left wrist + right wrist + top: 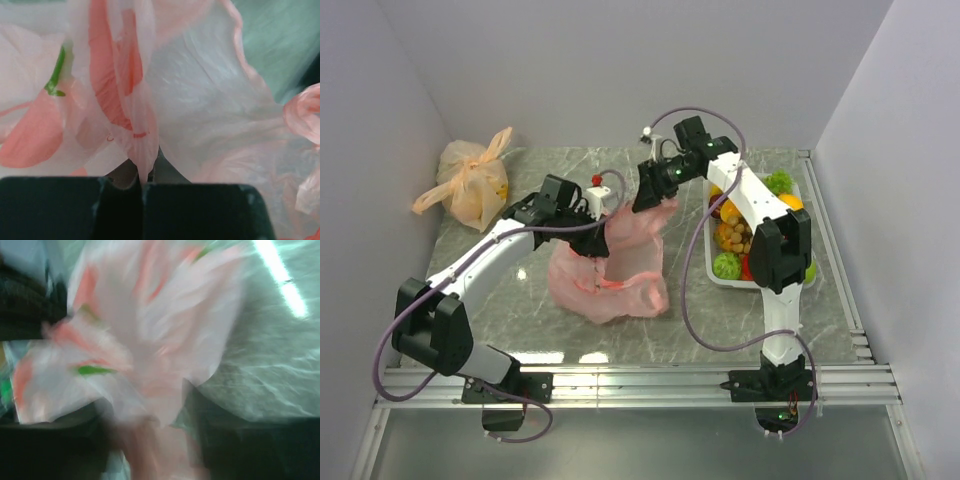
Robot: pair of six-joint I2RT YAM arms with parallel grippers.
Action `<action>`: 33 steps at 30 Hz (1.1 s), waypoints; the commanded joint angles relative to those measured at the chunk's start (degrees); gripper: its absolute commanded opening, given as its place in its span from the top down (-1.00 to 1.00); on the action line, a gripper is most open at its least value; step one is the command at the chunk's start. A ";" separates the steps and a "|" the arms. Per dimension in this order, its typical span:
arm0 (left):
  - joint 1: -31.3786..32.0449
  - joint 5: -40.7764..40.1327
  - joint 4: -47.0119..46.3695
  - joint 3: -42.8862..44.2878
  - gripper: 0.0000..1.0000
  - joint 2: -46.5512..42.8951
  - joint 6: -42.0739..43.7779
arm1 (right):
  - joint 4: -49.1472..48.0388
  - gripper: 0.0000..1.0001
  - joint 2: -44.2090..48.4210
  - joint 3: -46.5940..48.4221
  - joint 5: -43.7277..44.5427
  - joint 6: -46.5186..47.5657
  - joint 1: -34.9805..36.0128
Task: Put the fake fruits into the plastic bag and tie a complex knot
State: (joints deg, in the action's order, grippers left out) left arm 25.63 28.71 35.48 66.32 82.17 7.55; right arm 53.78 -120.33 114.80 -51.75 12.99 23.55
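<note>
The pink translucent plastic bag [620, 270] stands in the middle of the table with its mouth open between my two grippers. My left gripper [588, 218] is shut on the bag's left edge; in the left wrist view its jaws [142, 182] pinch a fold of the pink film [200, 100]. My right gripper [655, 200] is opening at the bag's raised right edge. The right wrist view is blurred, with bunched film [150, 340] running between that gripper's [155, 455] fingers. The fake fruits [735, 235], orange, yellow, green and red, lie in the white basket [712, 262] at the right.
A pale orange knotted bag [470, 180] lies at the back left by the wall. Walls close in the table on the left, back and right. An aluminium rail [640, 378] runs along the near edge by the arm bases.
</note>
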 commanded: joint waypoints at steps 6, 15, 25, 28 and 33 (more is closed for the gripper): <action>-9.63 17.79 -12.19 -4.01 0.99 -2.80 -23.20 | -21.78 -0.60 11.59 -5.78 12.35 -19.06 -4.74; -11.74 21.56 -27.65 -7.69 0.99 -0.61 -30.40 | -17.06 -0.81 29.71 -15.13 20.10 -11.61 -11.33; -10.25 24.99 -33.55 -10.69 0.99 -1.22 -28.13 | -2.36 -0.63 32.09 -19.35 39.26 2.20 -17.13; -9.37 24.99 -32.67 -10.78 0.99 -1.14 -26.63 | -1.84 -0.66 29.90 -18.92 41.99 5.28 -18.71; -8.49 25.08 -32.50 -10.78 0.99 -1.31 -26.10 | 3.35 -0.70 25.15 -13.29 40.85 16.60 -20.47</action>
State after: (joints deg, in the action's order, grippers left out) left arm 16.67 51.81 4.97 55.59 82.24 -20.38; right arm 54.24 -94.56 97.76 -12.84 20.64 3.81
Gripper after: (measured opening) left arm 0.012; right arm 0.844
